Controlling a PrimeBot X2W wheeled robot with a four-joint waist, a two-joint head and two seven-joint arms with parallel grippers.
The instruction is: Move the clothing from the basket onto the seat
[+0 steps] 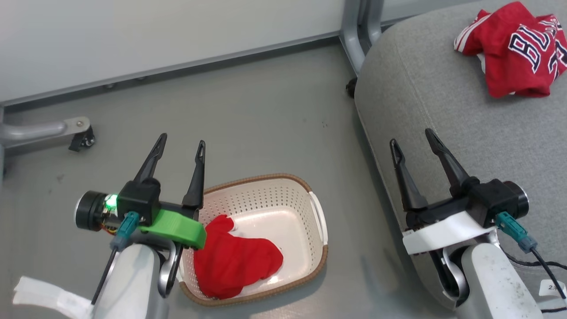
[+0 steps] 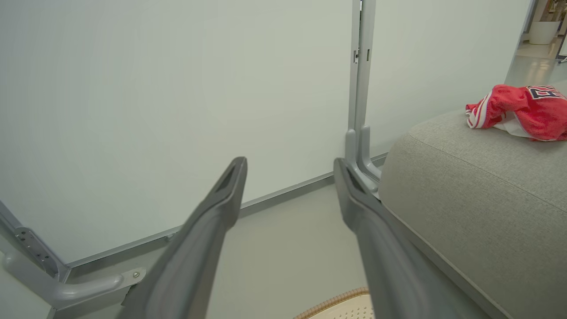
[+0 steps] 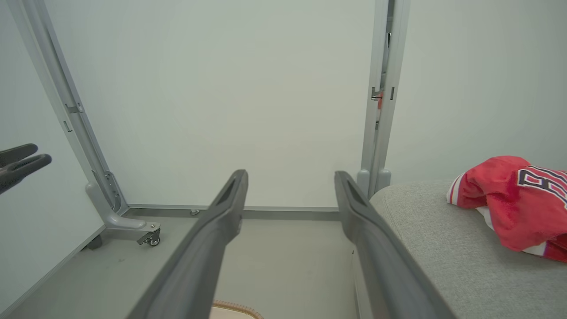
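One basket, one seat, two red garments: a lettered jersey lies on the seat at 1 o'clock; a plain red garment sits in the basket at 6 o'clock. The left gripper and right gripper hang spread wide, holding nothing. The head view shows the basket's inside; the wrist views catch a sliver of its rim, the right one the left gripper's fingertips at 9 o'clock.

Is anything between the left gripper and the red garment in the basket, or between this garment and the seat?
Nothing visible covers the red garment, which lies open in the basket below the open left gripper. Bare floor separates basket and seat. The right gripper hovers over the seat's near edge; the jersey lies farther back.
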